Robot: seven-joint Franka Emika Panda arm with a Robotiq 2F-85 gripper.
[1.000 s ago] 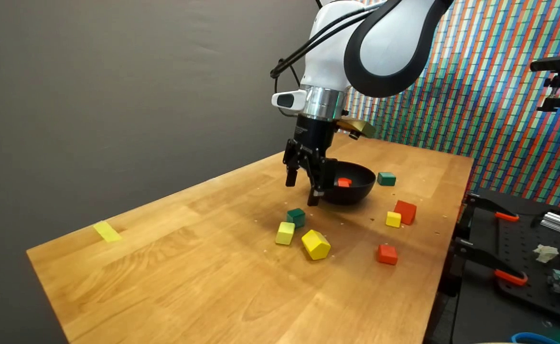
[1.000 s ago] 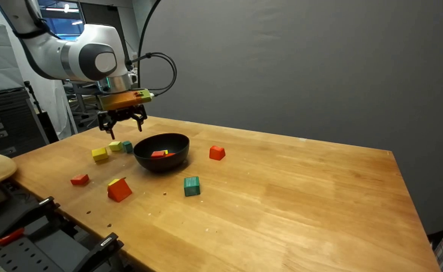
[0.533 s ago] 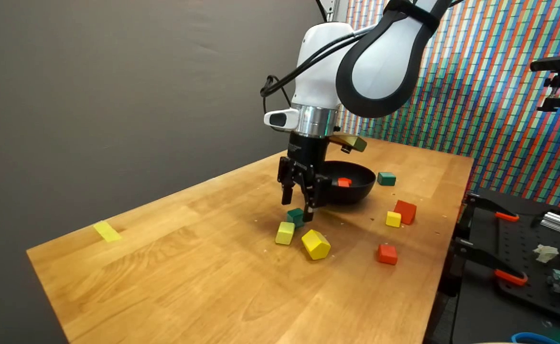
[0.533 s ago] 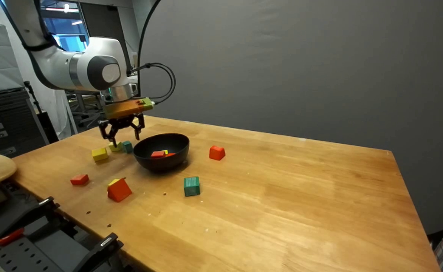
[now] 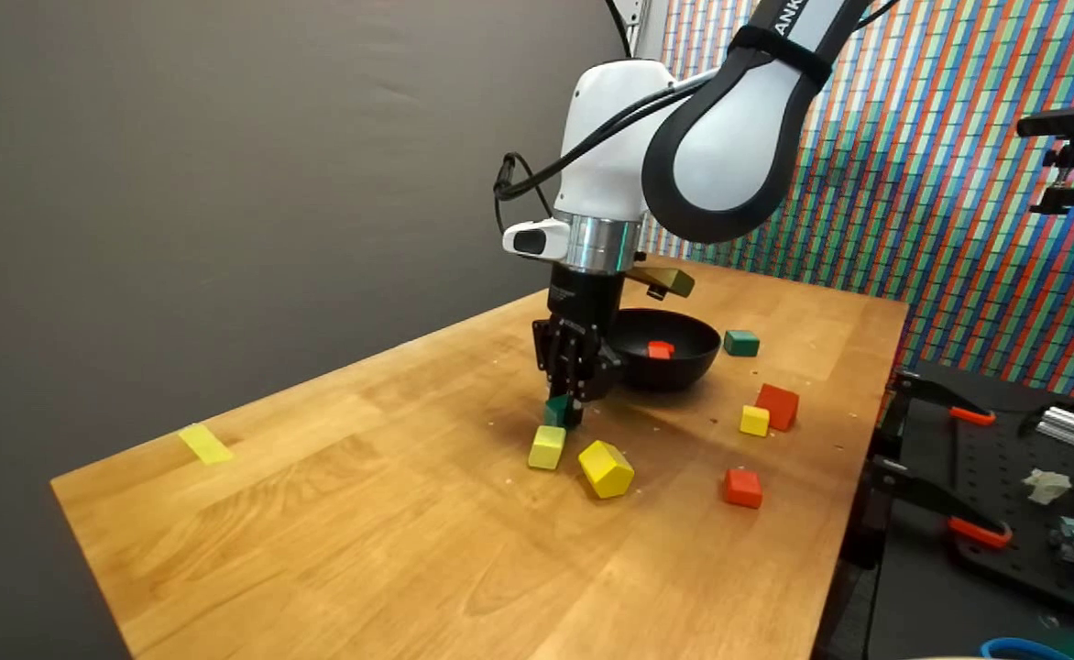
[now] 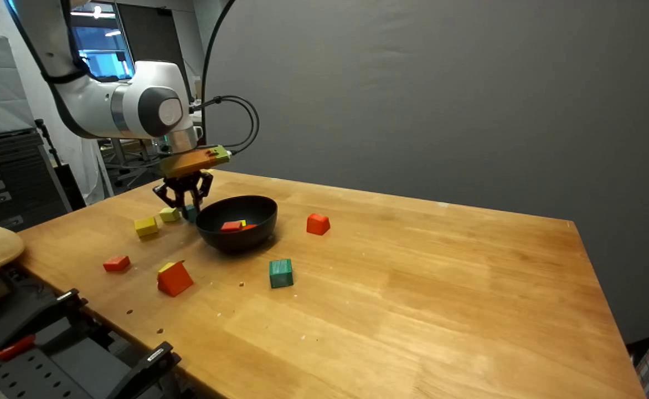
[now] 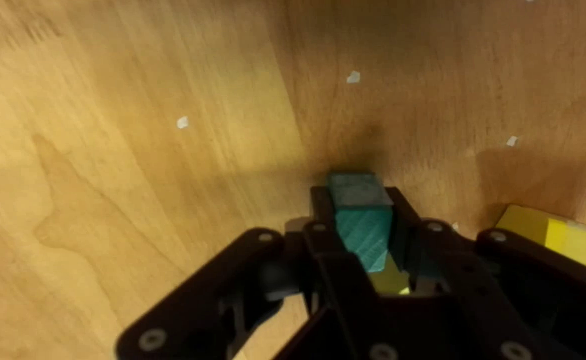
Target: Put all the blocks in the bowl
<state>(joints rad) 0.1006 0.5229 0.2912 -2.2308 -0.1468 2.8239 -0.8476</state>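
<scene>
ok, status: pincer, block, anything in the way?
Pincer shut on a green block. Not yet in the bowl. Pale yellow block close by, on the side away from the bowl; might get nudged.

A grey wall (image 5: 271, 202) and a multicoloured backdrop (image 5: 949, 202) stand behind the wooden table (image 5: 390, 541).

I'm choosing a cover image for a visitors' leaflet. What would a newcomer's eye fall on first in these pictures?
Probably the big white-and-black robot arm reaching down over the brown wooden table; the wrist view shows its black gripper closed on a small green block. Next, perhaps the round black bowl near the gripper, with red blocks inside. In an exterior view, the multicoloured patterned backdrop beyond the table also stands out.
</scene>
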